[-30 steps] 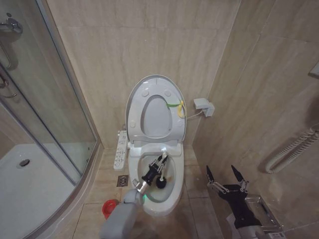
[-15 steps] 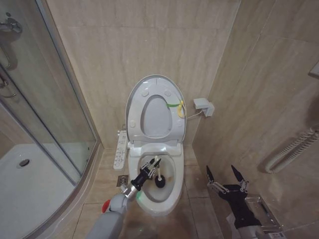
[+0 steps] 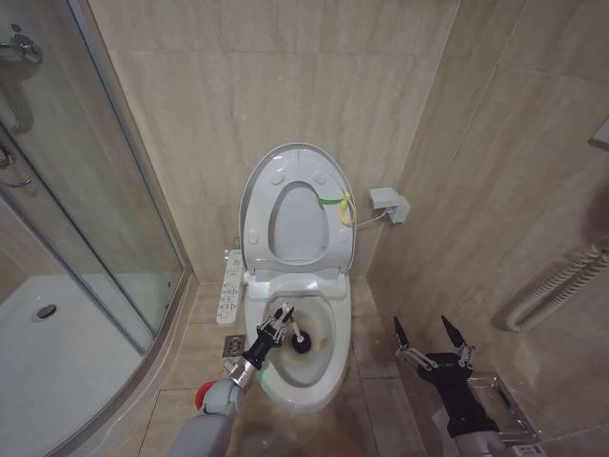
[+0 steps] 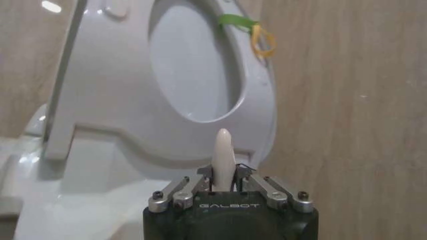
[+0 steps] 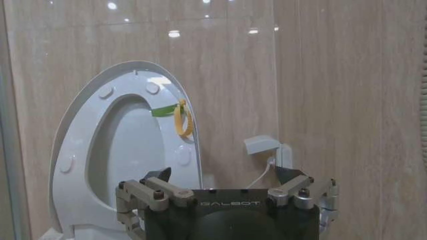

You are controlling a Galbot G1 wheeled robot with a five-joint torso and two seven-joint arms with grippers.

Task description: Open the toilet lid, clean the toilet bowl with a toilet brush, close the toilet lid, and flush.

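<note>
Left tool (image 3: 277, 323) scrubbing inside the toilet bowl (image 3: 328, 367) with the toilet brush (image 3: 297, 335).

The head view shows the brush's black head low in the stained bowl, the toilet lid (image 3: 255, 195) upright against the wall, and the right tool (image 3: 434, 335) apart at the right with fingers spread. The left wrist view shows the left tool clamped on the white handle tip.

Beige tiled walls (image 3: 266, 86), glass shower enclosure (image 3: 86, 209)

toilet lid (image 3: 293, 162): white, raised upright | toilet bowl (image 3: 328, 362): stained, open | toilet brush (image 3: 303, 338): black head inside bowl
</note>
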